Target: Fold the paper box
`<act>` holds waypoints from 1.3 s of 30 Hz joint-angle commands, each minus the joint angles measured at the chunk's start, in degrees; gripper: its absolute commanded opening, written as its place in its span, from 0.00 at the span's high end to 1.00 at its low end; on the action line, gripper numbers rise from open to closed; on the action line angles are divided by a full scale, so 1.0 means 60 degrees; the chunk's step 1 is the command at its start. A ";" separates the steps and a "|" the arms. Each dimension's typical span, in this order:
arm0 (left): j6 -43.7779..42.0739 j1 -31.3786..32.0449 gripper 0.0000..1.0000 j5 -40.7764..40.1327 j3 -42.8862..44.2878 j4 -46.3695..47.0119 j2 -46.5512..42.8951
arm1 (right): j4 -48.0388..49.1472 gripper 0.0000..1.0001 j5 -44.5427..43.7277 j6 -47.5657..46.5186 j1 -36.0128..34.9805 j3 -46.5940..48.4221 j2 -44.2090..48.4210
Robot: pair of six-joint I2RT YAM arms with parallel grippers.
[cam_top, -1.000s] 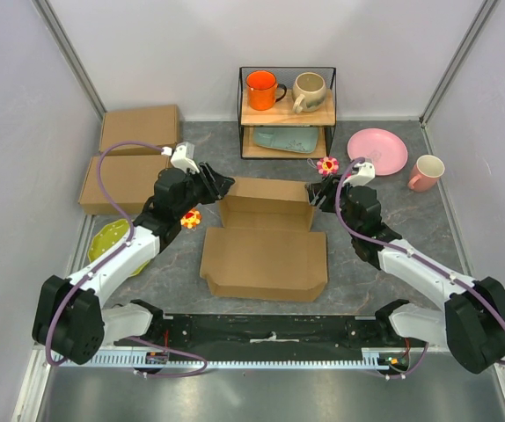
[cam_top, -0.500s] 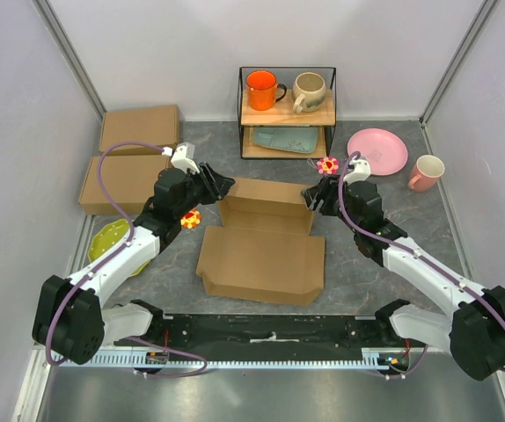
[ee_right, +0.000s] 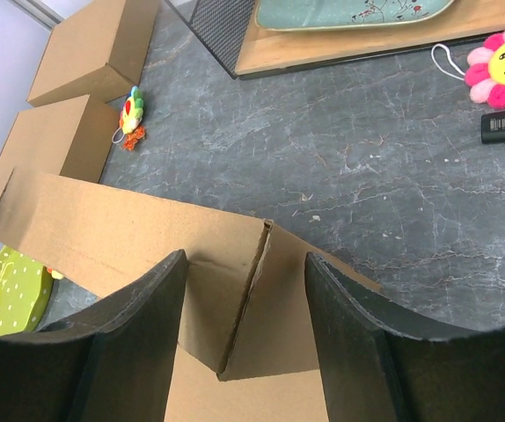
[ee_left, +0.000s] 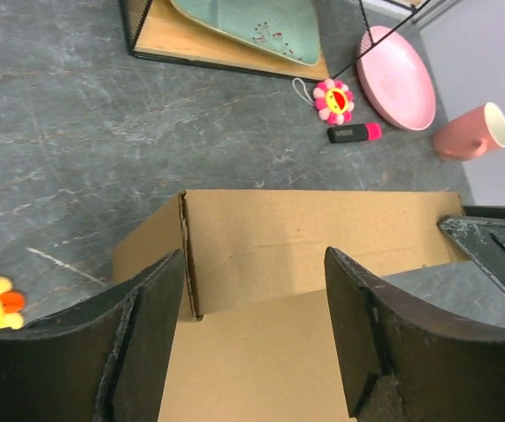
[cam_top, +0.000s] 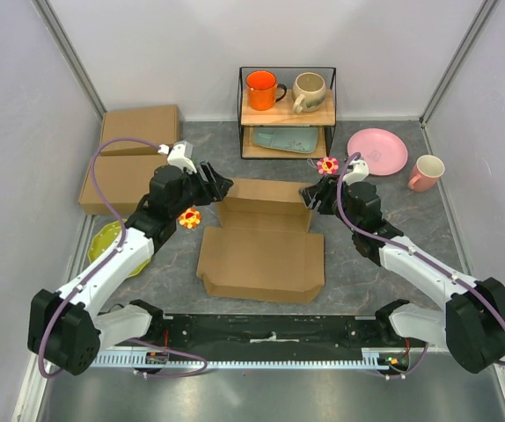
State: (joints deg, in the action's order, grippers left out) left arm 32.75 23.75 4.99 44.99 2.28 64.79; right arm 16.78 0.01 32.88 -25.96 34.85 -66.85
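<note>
The paper box (cam_top: 263, 255) is a brown cardboard sheet lying flat mid-table, with its back panel (cam_top: 268, 204) raised upright and small side flaps at both ends. My left gripper (cam_top: 220, 187) is open at the panel's left end; in the left wrist view (ee_left: 252, 330) its fingers straddle the left corner fold of the box (ee_left: 305, 237). My right gripper (cam_top: 310, 198) is open at the panel's right end; in the right wrist view (ee_right: 244, 330) its fingers straddle the right corner flap (ee_right: 283, 299). Neither holds anything.
Two other brown boxes (cam_top: 129, 158) lie at the back left. A wire shelf (cam_top: 288, 114) with mugs and a teal tray stands behind. A pink plate (cam_top: 377, 151), pink mug (cam_top: 426, 172), flower toys (cam_top: 327, 165) (cam_top: 190, 218) and a green plate (cam_top: 112, 242) lie around.
The right gripper stayed at the panel's right end. The flat sheet slid slightly left. The left gripper stayed near the left end, its arm shifting a little.
</note>
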 commanded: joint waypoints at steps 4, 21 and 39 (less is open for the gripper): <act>-0.1313 -0.0616 0.25 0.0587 0.1027 -0.2064 0.0070 | -0.1082 0.37 0.0057 -0.0251 0.0019 -0.0433 -0.0372; -0.0918 -0.1087 0.58 0.2346 0.0104 -0.0513 0.1402 | -0.0892 0.43 0.0057 -0.0339 0.0034 -0.0696 -0.0460; 0.0619 -0.0765 0.87 0.1439 -0.2137 0.1186 0.2135 | 0.0060 0.56 -0.0441 0.0452 0.0078 -0.2028 -0.1705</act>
State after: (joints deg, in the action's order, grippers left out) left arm 34.70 17.08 16.29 37.56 20.18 73.60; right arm 33.50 -3.01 36.32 -25.23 28.71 -71.53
